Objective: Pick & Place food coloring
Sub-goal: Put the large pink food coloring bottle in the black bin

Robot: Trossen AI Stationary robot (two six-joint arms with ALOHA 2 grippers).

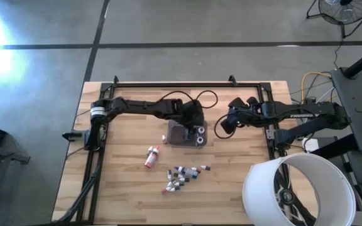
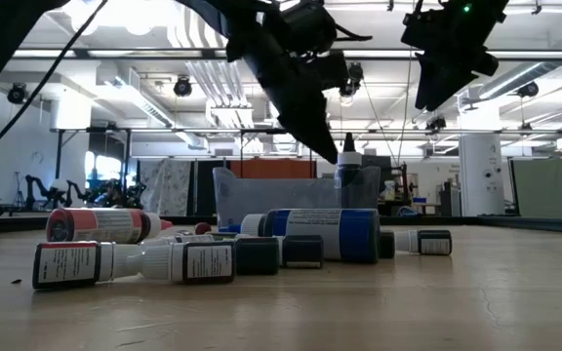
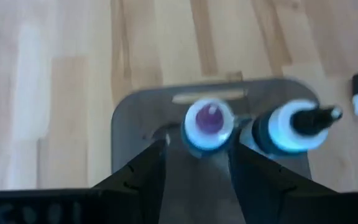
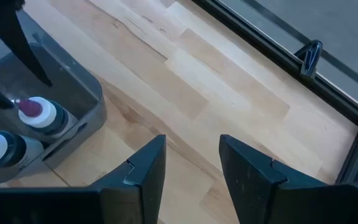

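Note:
A small grey tray [image 1: 180, 134] sits mid-table with two food coloring bottles standing upright in it: one white-capped with a purple tip [image 3: 209, 124] and one with a dark tip [image 3: 291, 127]. My left gripper [image 3: 197, 152] hangs over the tray, pointing down, open, with a finger on either side of the purple-tipped bottle. Several more bottles lie on their sides nearer the front edge [image 1: 184, 176], two with red caps [image 1: 151, 157]; they also show in the low view [image 2: 135, 261]. My right gripper [image 4: 191, 155] is open and empty, right of the tray [image 4: 73, 124]. My left gripper comes from above with its fingers [image 3: 148, 168] on either side of the purple-tipped bottle's cap [image 3: 191, 134]. The bottle stands upright on the tray floor. I cannot tell whether the fingers touch it.
A dark metal frame [image 1: 187, 83] runs along the table's far and side edges. A large white round tub [image 1: 297, 188] overlaps the near right corner. A small bottle lies just left of the tray, and bare wood lies between the tray and my right gripper.

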